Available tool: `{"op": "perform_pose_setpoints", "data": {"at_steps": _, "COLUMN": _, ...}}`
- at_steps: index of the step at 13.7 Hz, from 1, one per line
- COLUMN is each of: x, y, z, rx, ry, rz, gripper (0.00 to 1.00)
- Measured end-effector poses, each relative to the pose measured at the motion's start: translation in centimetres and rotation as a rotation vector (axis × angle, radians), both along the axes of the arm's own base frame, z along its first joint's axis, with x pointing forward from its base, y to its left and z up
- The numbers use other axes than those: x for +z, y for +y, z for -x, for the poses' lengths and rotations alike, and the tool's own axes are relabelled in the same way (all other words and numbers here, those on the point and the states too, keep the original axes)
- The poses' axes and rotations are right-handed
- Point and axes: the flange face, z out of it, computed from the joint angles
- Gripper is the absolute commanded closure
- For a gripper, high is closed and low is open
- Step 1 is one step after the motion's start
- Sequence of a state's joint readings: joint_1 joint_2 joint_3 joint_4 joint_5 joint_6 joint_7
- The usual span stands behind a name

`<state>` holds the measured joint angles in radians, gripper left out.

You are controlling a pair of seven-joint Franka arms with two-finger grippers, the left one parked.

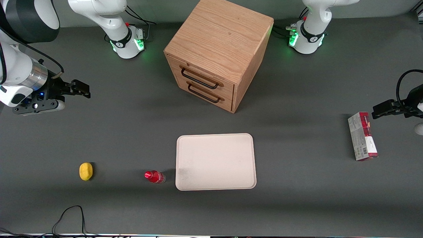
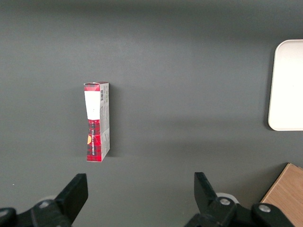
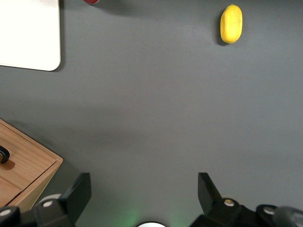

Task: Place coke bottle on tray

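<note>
I count one coke bottle (image 1: 154, 176) lower centre, just beside one tray (image 1: 216, 161); one lemon (image 1: 86, 171) nearby. My gripper (image 1: 86, 91) hangs upper left, jaws apart, holding nothing; one wooden drawer cabinet (image 1: 218, 49) up top.

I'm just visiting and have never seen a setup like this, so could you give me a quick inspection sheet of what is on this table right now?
Surface: dark grey table, no spills seen.
Job's things: coke bottle lies on the table beside the tray, not on it; the tray holds nothing.
Clutter: lemon beside the bottle, toward the working arm's end; carton box toward the parked arm's end; wooden drawer cabinet, both drawers closed.
Gripper: gripper open, holding nothing, hanging above the table well away from the bottle.
Cables: black cable at the table edge nearest the front camera.
Surroundings: nothing seen.
</note>
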<state>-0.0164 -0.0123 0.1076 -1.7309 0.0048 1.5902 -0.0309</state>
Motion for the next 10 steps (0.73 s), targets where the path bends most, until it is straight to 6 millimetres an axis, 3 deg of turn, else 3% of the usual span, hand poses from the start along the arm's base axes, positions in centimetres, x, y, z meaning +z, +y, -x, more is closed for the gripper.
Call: {"op": "perform_pose_setpoints", "data": {"at_steps": 10, "x": 0.3, "y": -1.9, "z": -0.4, "rx": -0.040, "ry": 0.013, "rz": -0.016, "gripper": 0.00}}
